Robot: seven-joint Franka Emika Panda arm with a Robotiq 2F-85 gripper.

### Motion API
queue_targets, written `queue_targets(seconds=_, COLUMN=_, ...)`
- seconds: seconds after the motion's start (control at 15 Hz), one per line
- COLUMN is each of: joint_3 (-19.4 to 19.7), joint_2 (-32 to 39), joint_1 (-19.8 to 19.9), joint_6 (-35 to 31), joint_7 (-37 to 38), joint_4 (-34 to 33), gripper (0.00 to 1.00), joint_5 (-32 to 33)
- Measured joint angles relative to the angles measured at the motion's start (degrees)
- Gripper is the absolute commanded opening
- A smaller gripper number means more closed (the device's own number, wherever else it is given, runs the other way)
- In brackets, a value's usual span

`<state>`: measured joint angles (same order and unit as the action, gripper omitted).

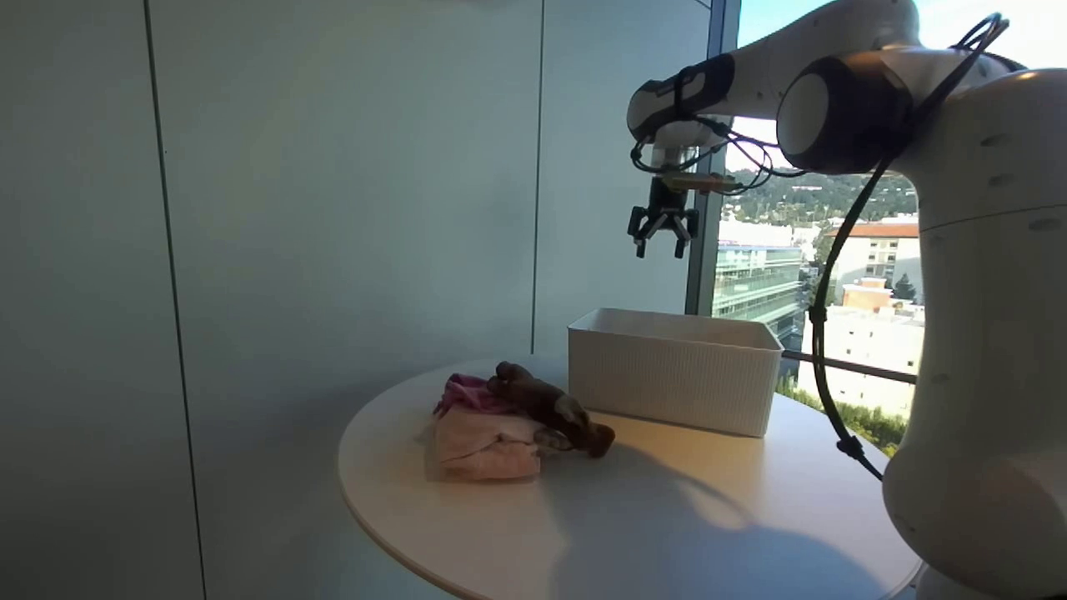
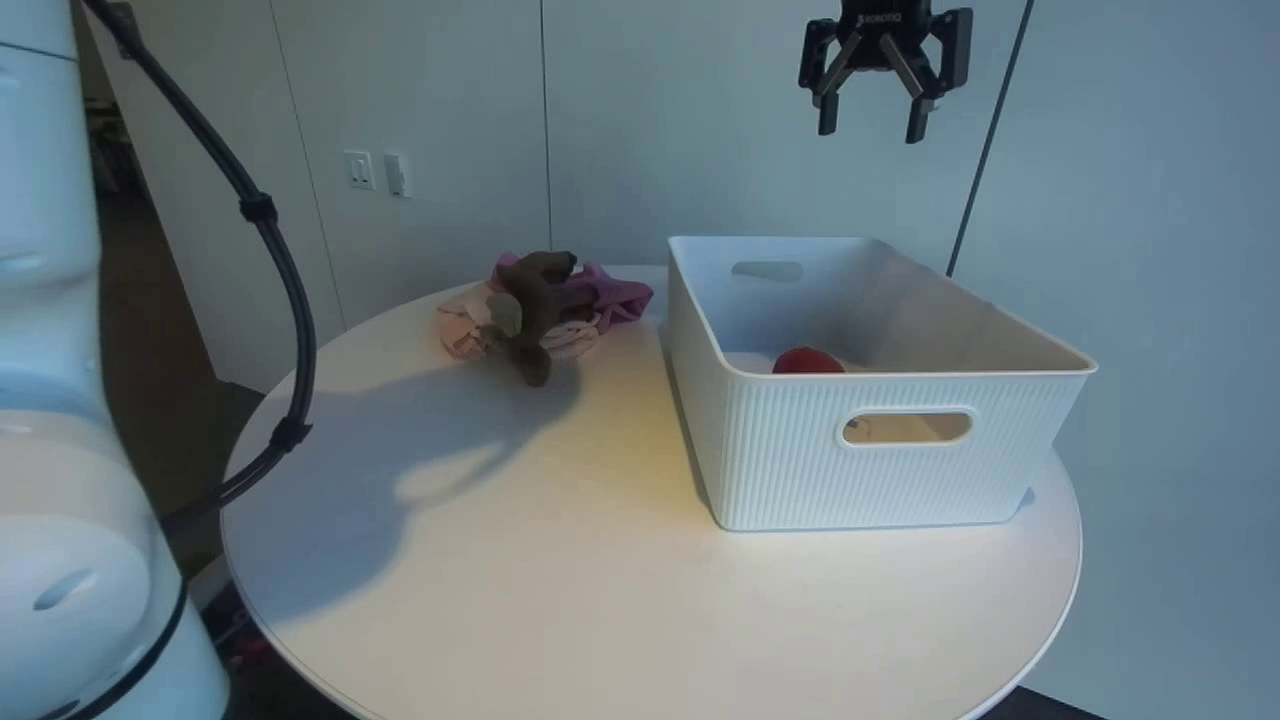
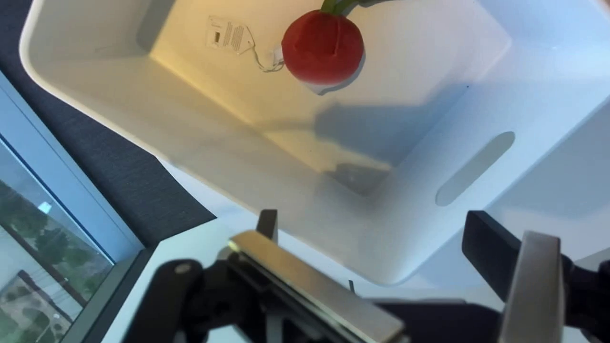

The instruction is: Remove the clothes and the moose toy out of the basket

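Moose toy [image 1: 546, 404] lies across clothes [image 1: 488, 447]; red toy [image 3: 324, 47] in basket [image 2: 900, 490]; hand [image 2: 872, 134] spread above

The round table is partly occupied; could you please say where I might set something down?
The table has a bare patch between the basket, the moose toy and the robot arm, partly shadowed. It is crowded beside the basket, where the moose toy lies partly on the clothes. Inside the basket, floor is bare between the red toy and a handle slot.
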<state>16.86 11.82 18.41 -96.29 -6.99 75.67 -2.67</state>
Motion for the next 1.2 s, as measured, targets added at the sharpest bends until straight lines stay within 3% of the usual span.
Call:
queue_targets(seconds=0.67, joint_3=-0.88, joint_2=10.68, joint_1=2.25, joint_6=17.13, joint_7=3.79, joint_4=-6.92, gripper=1.00, joint_5=0.29)
queue_targets(seconds=0.93, joint_3=-2.04, joint_2=14.47, joint_1=2.33, joint_6=17.67, joint_7=5.51, joint_4=-9.39, gripper=1.00, joint_5=-0.69)
queue_targets(seconds=1.2, joint_3=-3.43, joint_2=20.01, joint_1=2.95, joint_6=13.87, joint_7=9.53, joint_4=-12.83, gripper=1.00, joint_5=-5.11)
